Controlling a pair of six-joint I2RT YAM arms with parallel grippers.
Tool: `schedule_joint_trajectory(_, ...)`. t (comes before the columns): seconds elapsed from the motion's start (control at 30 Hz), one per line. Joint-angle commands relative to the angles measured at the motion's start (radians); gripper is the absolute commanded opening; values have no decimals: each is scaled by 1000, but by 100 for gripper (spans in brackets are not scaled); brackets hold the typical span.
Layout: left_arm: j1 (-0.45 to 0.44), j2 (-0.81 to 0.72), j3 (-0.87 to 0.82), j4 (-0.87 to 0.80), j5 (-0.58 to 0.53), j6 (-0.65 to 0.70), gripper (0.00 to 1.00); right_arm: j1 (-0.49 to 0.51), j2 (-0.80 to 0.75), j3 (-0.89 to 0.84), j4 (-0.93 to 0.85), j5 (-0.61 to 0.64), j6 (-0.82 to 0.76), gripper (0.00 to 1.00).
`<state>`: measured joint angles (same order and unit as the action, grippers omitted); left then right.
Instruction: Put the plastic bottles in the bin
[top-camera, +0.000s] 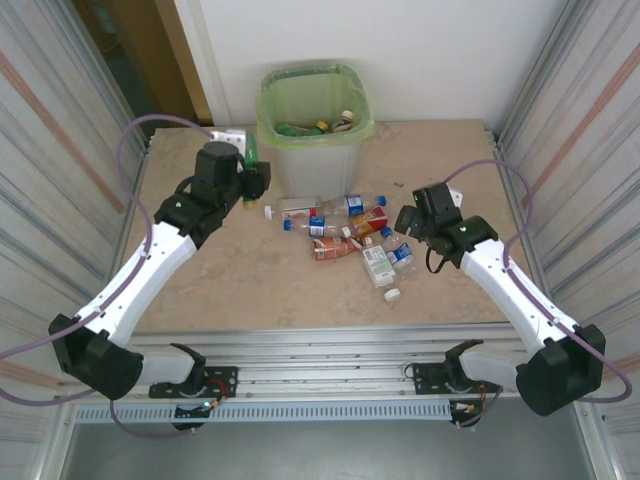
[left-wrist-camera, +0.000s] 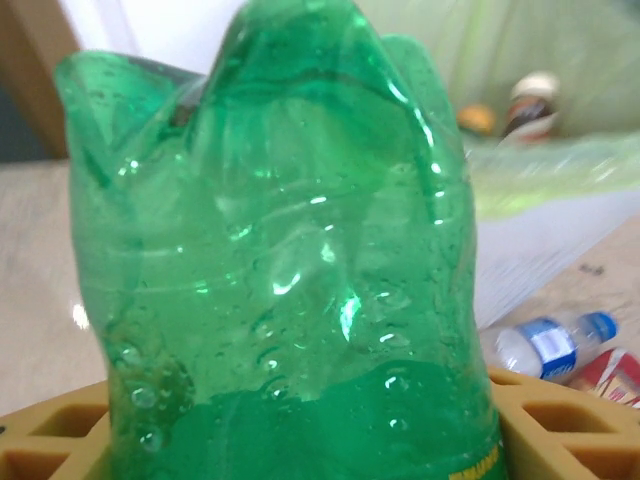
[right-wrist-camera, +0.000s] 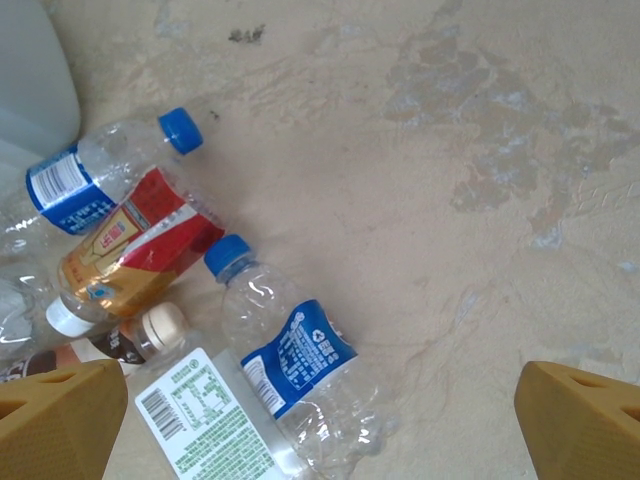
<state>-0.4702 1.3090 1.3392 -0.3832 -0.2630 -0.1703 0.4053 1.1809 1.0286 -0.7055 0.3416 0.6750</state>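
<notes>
I have the green bottle (left-wrist-camera: 280, 280) clamped between my left fingers (left-wrist-camera: 565, 420), about half spread around its crumpled body, just beside the left wall of the bin (top-camera: 312, 160). A yellow label edge shows low on it, but I cannot read the print. The other plastic bottles (top-camera: 330, 248) lie clustered on the counter (top-camera: 220, 290) before the bin. My right fingers (right-wrist-camera: 60, 410) hang spread wide and empty over a clear bottle (right-wrist-camera: 290, 370) whose blue label bears a recycling mark.
</notes>
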Motion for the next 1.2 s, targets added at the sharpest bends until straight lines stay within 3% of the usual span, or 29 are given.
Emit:
schedule_joint_trajectory(0.0,17,47,98,113,106,171,54,-4,11,-12,4,-10,35,98)
schedule_joint_trajectory(0.27,67,251,370,186,286,382,54,15,7,-14,-1,-18,62,98)
schedule_joint_trajectory(0.43,96,417,585,153,333,428,54,37,14,-12,-6,-14,82,98)
schedule_joint_trajectory(0.87,120,775,1038,1,317,434,55,96,51,11,-25,18,102,98)
schedule_joint_trajectory(1.17,120,897,1125,-14,292,431,58,123,42,5,-43,48,122,98)
